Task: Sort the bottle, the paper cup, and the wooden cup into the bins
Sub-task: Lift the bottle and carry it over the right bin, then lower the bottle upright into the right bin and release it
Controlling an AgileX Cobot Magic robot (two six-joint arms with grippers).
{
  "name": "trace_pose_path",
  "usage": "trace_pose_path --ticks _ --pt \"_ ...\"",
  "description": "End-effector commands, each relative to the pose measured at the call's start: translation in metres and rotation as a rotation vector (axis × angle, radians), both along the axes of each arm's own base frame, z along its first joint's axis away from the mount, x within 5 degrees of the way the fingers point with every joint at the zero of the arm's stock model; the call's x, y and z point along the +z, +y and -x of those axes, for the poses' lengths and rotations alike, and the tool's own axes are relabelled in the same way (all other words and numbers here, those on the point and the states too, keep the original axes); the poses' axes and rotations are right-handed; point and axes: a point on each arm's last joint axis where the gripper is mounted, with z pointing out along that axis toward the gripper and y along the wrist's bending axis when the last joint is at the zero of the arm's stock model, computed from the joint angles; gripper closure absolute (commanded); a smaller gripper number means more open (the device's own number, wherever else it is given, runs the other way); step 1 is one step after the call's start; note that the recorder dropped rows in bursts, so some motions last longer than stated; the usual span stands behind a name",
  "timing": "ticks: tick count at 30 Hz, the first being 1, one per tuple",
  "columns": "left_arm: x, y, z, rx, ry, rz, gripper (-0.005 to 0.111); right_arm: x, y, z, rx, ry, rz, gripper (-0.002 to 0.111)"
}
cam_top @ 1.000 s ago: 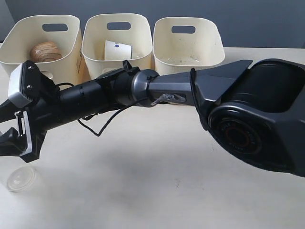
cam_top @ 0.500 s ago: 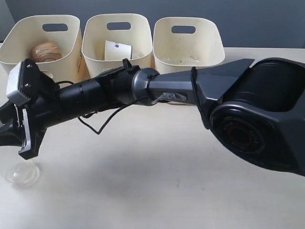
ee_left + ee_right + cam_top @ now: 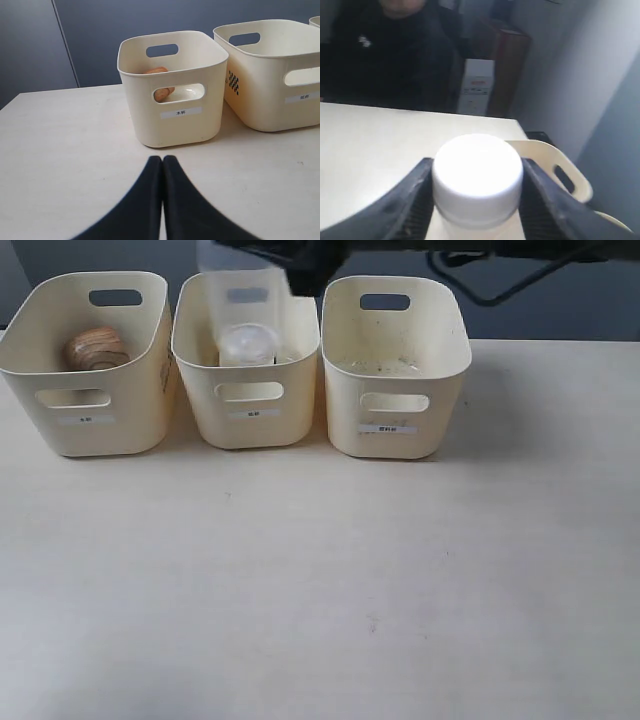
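The clear bottle [image 3: 245,325] hangs in the air over the middle bin [image 3: 250,425], its round base facing the exterior camera. My right gripper [image 3: 477,166] is shut on its white cap [image 3: 477,175]; only a dark part of that arm [image 3: 305,262] shows at the top edge of the exterior view. The brown wooden cup [image 3: 95,348] lies in the left bin [image 3: 85,430] and also shows through that bin's slot [image 3: 161,93]. The paper cup is hidden behind the bottle. My left gripper [image 3: 162,161] is shut and empty, well above the table before the left bin [image 3: 172,125].
The right bin [image 3: 395,435] stands beside the middle one, with only small specks on its floor. All three bins line the far edge of the pale table [image 3: 330,580]. A bin rim [image 3: 555,155] shows just beyond the cap.
The right arm, stretched low across the table to the front left, has swung up out of view. The bottle left the table there and now hangs over the middle bin.
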Motion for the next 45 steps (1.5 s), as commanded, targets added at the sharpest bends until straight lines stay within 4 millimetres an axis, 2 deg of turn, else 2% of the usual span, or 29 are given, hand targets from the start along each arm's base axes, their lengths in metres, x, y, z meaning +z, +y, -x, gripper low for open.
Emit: trace_pose_path --ticks 1,6,11,14,17,22,31,45 --pt "0.002 0.000 0.000 -0.003 -0.013 0.005 0.107 0.014 -0.048 -0.012 -0.173 -0.033 -0.019 0.109" --pt "0.002 0.000 0.000 -0.003 -0.013 0.005 0.107 0.014 -0.078 -0.040 -0.382 -0.038 0.014 0.109" --pt "0.002 0.000 0.000 -0.003 -0.013 0.005 0.107 -0.014 -0.100 -0.068 -0.446 0.027 0.045 0.109" --pt "0.002 0.000 0.000 -0.003 -0.013 0.005 0.107 -0.033 -0.101 -0.086 -0.459 0.062 0.064 0.109" --pt "0.002 0.000 0.000 -0.003 -0.013 0.005 0.107 -0.044 -0.095 -0.106 -0.446 0.066 0.061 0.109" --pt "0.002 0.000 0.000 -0.003 -0.013 0.005 0.107 -0.075 -0.086 -0.135 -0.443 0.098 0.078 0.109" --pt "0.002 0.000 0.000 -0.003 -0.013 0.005 0.107 -0.112 -0.080 -0.157 -0.424 0.146 0.089 0.109" --pt "0.002 0.000 0.000 -0.003 -0.013 0.005 0.107 -0.156 -0.079 -0.166 -0.442 0.221 0.137 0.109"
